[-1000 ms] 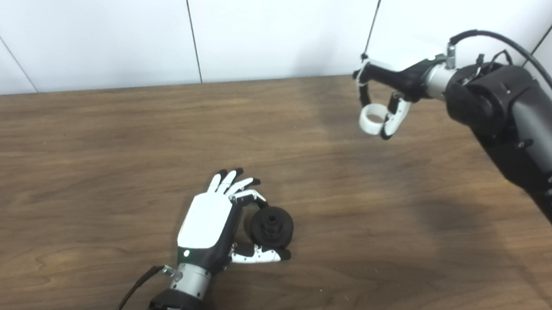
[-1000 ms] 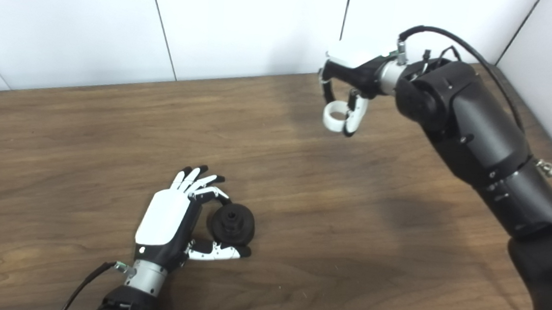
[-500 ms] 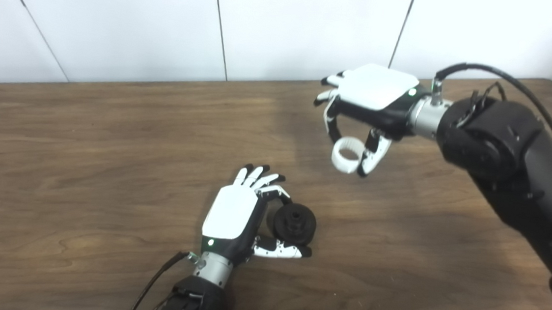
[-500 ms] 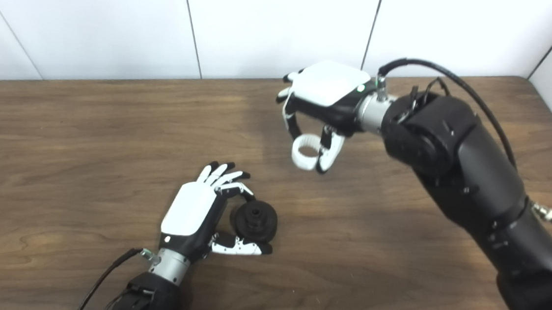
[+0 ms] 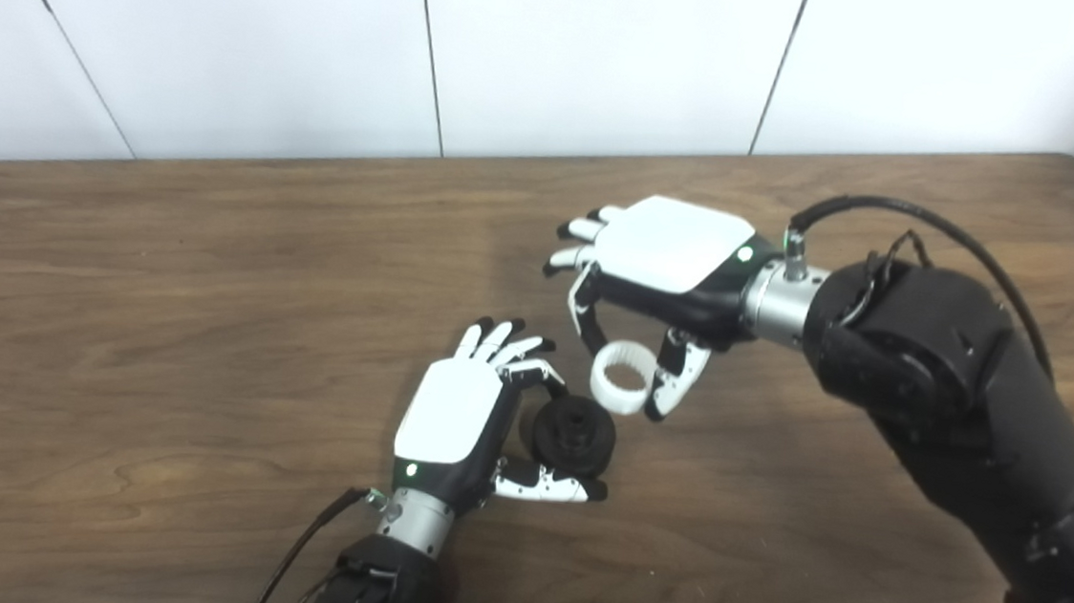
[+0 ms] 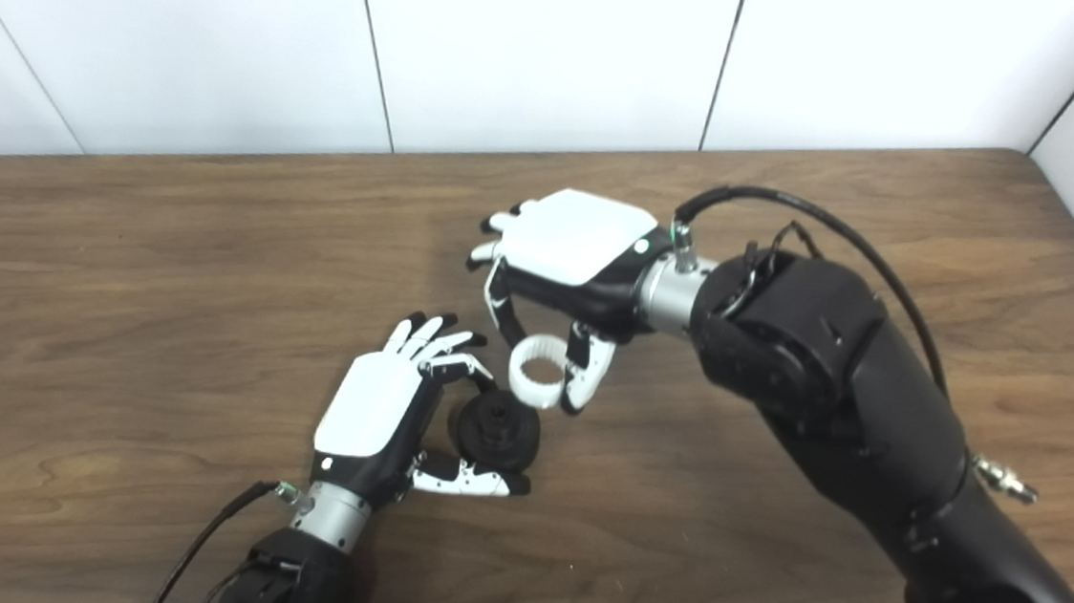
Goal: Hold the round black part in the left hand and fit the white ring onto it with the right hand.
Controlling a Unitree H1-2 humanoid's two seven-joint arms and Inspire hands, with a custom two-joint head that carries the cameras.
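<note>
White ring, pinched in my right hand, hangs just up and right of the round black part gripped by my left hand low over the table.

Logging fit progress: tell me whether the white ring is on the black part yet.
Not on. The white ring hangs pinched in the right hand, beside the black part held by the left hand.

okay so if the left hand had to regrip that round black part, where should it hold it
Probably by the outer rim of the round black part, coming from its left side as the left hand does now: the central hub faces up and must stay clear for the white ring.
</note>
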